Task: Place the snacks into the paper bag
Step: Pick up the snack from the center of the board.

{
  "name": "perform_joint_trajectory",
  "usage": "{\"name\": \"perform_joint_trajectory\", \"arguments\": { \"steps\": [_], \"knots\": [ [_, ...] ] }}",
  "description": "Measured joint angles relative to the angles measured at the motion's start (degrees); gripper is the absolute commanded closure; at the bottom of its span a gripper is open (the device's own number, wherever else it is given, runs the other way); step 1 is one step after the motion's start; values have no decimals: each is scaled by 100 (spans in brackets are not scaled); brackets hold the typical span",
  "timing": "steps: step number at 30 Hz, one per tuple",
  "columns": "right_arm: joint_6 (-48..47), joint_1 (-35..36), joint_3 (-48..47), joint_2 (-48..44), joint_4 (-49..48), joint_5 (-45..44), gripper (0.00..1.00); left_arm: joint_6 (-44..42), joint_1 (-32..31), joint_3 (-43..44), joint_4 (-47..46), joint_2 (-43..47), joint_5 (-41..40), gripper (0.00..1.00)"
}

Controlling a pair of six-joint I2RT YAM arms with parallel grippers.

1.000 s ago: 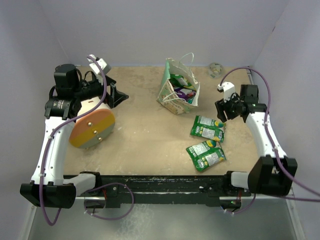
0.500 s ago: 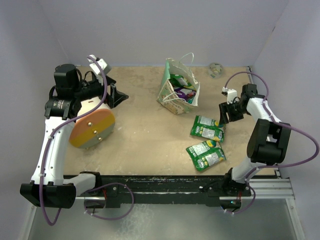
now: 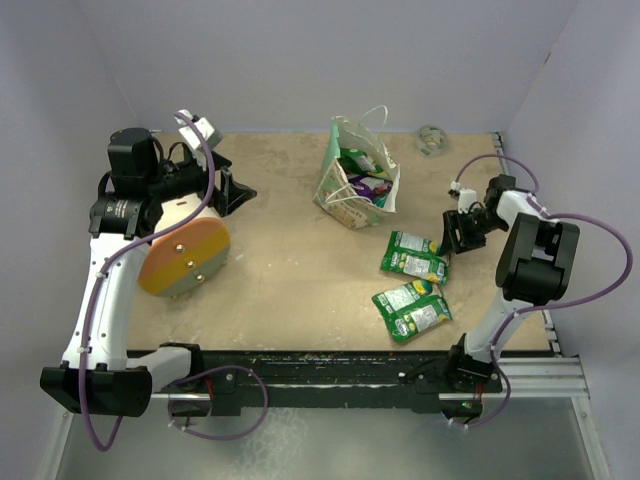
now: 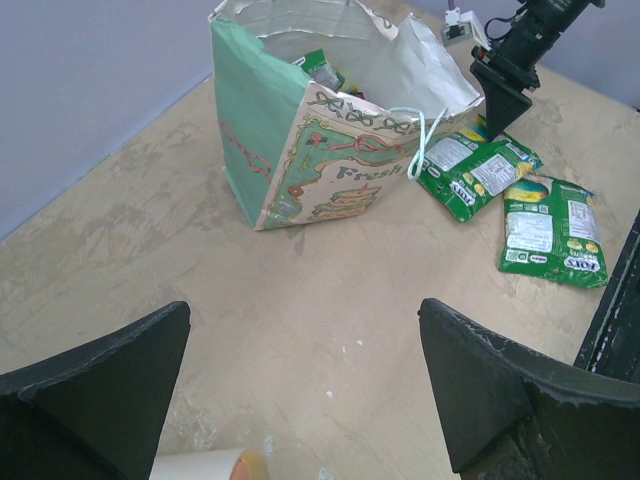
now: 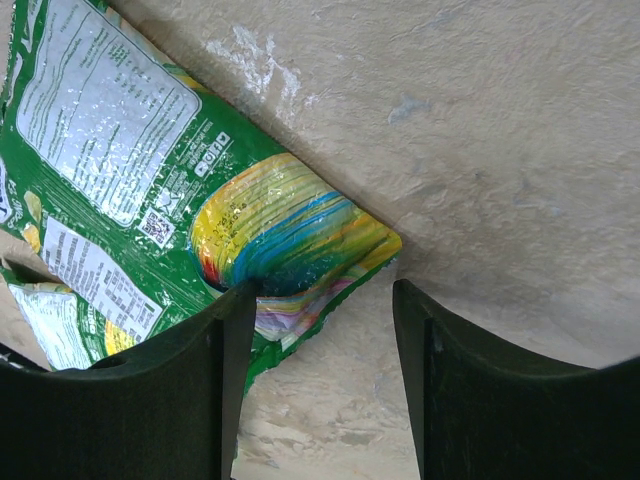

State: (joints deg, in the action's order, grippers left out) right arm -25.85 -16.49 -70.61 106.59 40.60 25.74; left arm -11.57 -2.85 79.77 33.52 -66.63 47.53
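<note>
1. Directly beneath the right pincer (image 5: 320, 300), one corner of a green packet (image 5: 190, 190) pokes into the gap between its two fingers. The fingers are parted with nothing gripped, and the tips are low over the table (image 5: 500, 120).
2. Key relation: the packet body lies to this pincer's left and slightly toward the bases. Only that corner sits at the tips.
3. Long axis: it runs roughly across the table, away from the pincer toward the left arm's side. The rainbow-printed end points at the pincer.
4. This is a single packet (image 5: 40, 310) with two white labels.
5. Another green packet (image 3: 412, 310) lies flat, nearer the bases than the pincer and to its left, close to the first packet but apart from it.
6. The paper bag (image 3: 340, 150) stands left of the pincer and farther from the bases, past the packets. Its mouth is open and snacks show inside.
7. The left pincer (image 4: 305, 310) is spread wide and empty, well apart from every packet and beside the cream cone (image 3: 185, 255). The right arm is clearly nearer.
8. Judgement: the coming step is closing on that corner. The hold would be thin and the glossy film may slip.
</note>
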Motion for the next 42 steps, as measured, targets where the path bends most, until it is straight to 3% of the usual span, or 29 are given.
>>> {"name": "perform_joint_trajectory", "arguments": {
  "steps": [10,16,24,33,42],
  "knots": [
    [55,-70,-11,173,2,374,51,-2,0,0,0,0,-4,1],
    [94,-98,-184,457,114,785,69,-4,0,0,0,0,-9,1],
    [46,-109,-457,785,256,1154,100,-7,11,-37,0,0,-26,1],
    [-175,-111,-855,693,487,1351,100,-7,11,-90,0,0,-28,1],
    [-527,-116,-1137,-22,925,1434,100,-22,11,-92,0,0,-31,1]
  ]
}}
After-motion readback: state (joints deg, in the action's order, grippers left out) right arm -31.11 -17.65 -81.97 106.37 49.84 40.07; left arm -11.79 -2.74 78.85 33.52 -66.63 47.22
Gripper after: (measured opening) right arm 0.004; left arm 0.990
